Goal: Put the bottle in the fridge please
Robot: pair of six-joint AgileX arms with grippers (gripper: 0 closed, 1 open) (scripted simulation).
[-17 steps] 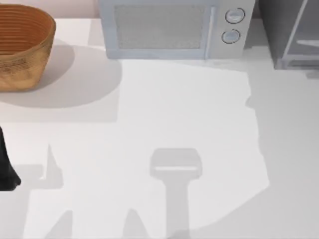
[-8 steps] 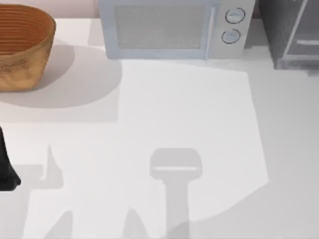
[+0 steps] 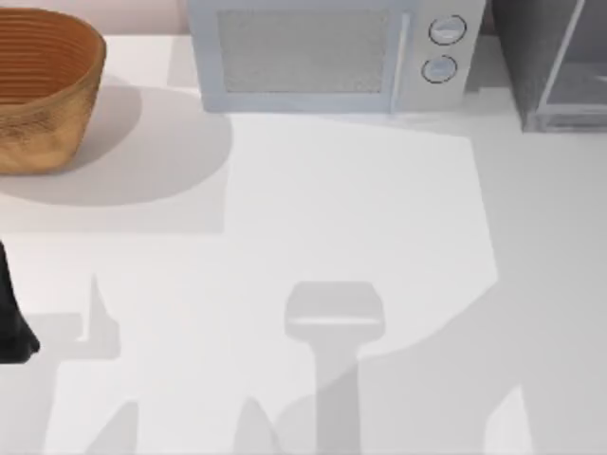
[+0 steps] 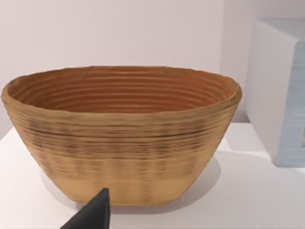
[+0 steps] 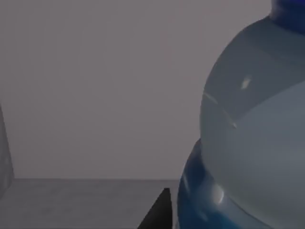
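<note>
Top view: fridge (image 3: 550,66) door reads unchanged since second ago, arm shadow swept across bench (image 3: 360,209). Right pincer (image 5: 164,210) beside bottle (image 5: 252,133), grip state unclear; placement underway, probably.

The basket (image 3: 43,90) sits at the table's (image 3: 332,218) far left, the microwave (image 3: 332,52) right of it and the fridge (image 3: 555,62) in the far right corner. The bottle (image 5: 252,143) sits close against the right gripper.
</note>
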